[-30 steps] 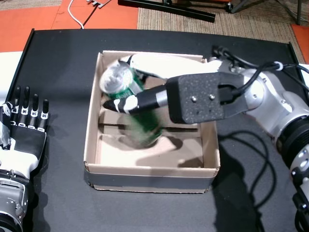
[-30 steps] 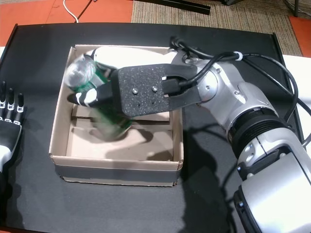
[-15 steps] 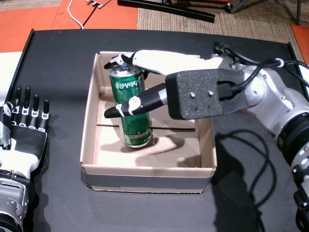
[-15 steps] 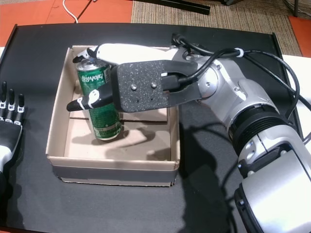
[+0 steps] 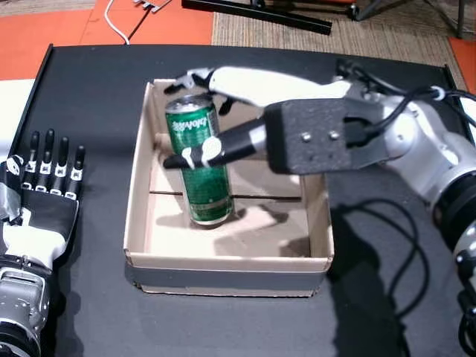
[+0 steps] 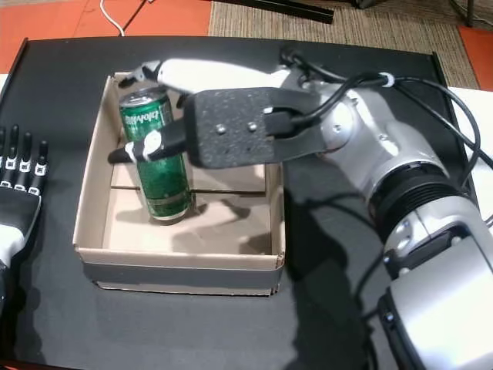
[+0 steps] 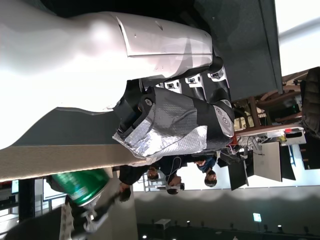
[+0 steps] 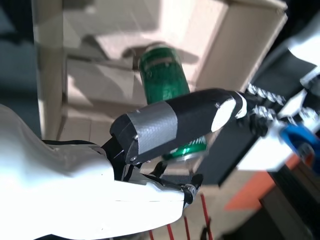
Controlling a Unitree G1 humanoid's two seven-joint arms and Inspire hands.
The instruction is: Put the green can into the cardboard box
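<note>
Fingers of my right hand have loosened since half a second ago, thumb just resting on the green can. Can now upright on the cardboard box floor, below them. Looks placed; I'd withdraw. Left hand flat, fingers spread, well aside.

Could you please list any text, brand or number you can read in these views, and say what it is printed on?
Tall green metal can, upright in the brown cardboard box: white lettering runs across it near the top in both head views, too small and blurred to read.
No legible text anywhere else.
</note>
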